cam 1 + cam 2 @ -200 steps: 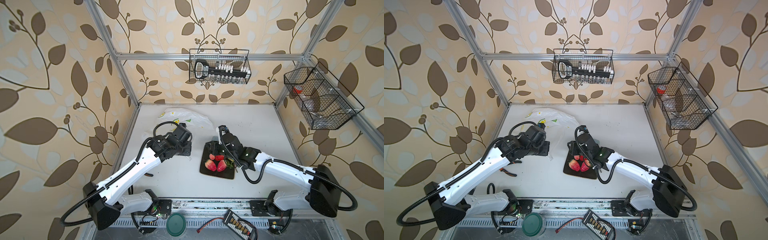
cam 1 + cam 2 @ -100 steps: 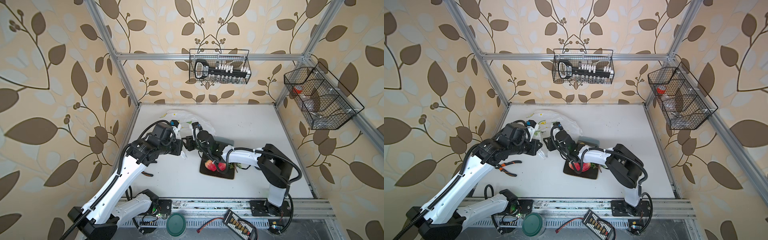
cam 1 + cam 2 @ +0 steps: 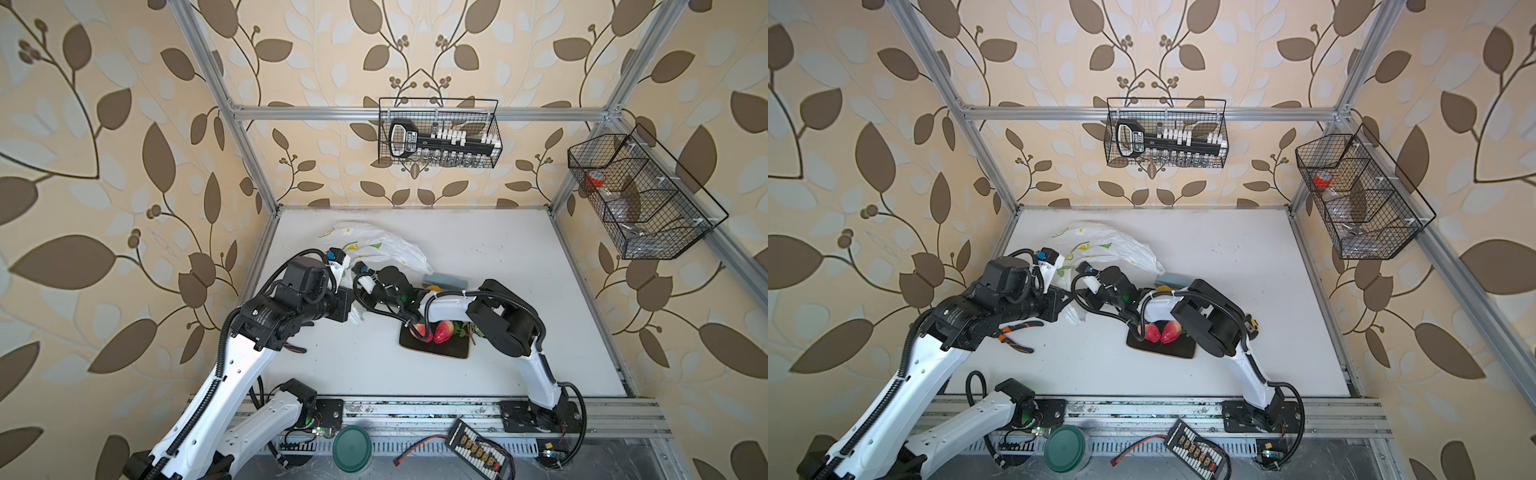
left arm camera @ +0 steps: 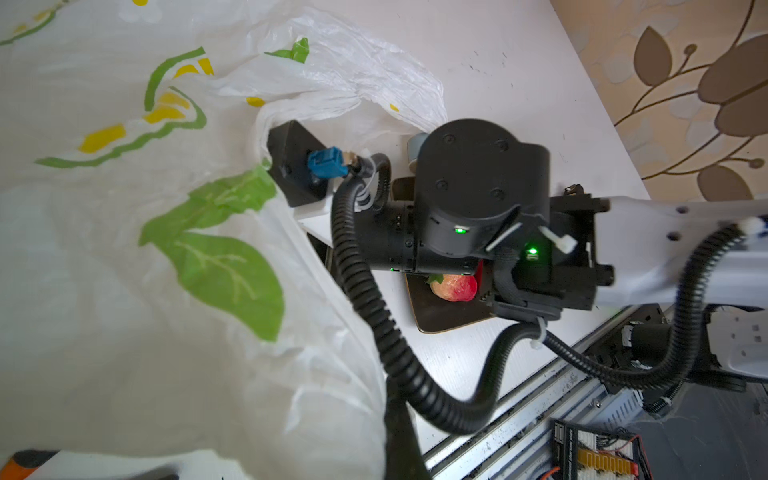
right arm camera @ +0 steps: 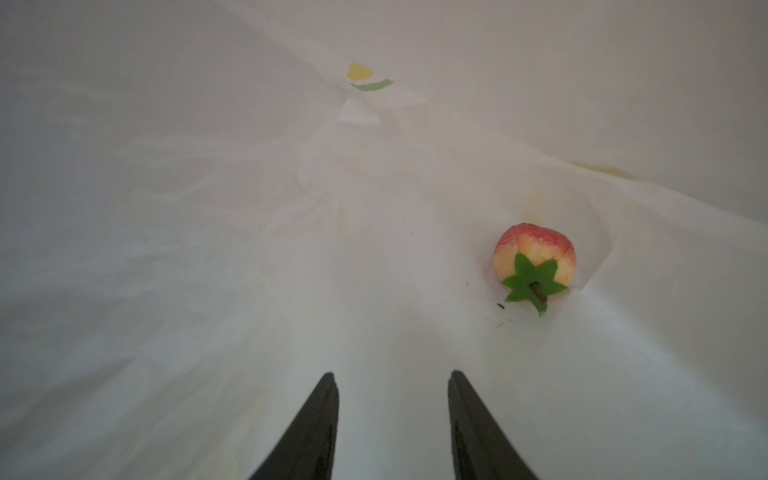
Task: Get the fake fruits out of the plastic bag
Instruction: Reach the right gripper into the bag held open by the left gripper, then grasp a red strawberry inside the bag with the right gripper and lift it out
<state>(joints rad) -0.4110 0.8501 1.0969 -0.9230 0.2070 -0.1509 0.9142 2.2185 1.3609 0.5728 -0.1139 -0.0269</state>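
The plastic bag (image 3: 376, 245) (image 3: 1106, 245), white with lemon and leaf print, lies at the back left of the table. My left gripper (image 4: 397, 432) is shut on the bag's edge (image 3: 356, 313) and holds it lifted, so the mouth gapes. My right gripper (image 5: 392, 376) is inside the bag, open, with nothing between its fingers. A red-yellow fake fruit (image 5: 535, 259) with a green leaf cap lies on the bag's floor ahead of it, off to one side. Two red strawberries (image 3: 432, 331) (image 3: 1162, 332) and a green sprig (image 3: 465, 328) rest on the black tray (image 3: 444, 353).
Orange-handled pliers (image 3: 1016, 337) lie under the left arm. A yellow fruit (image 3: 434, 287) and a grey-blue object (image 3: 446, 281) sit behind the right forearm. Wire baskets hang on the back wall (image 3: 438, 133) and right wall (image 3: 640, 195). A green lid (image 3: 352, 449) is by the front rail.
My right arm swung from over the tray leftward into the bag's mouth, and its jaws narrowed slightly. My left arm drew back and up with the bag's edge.
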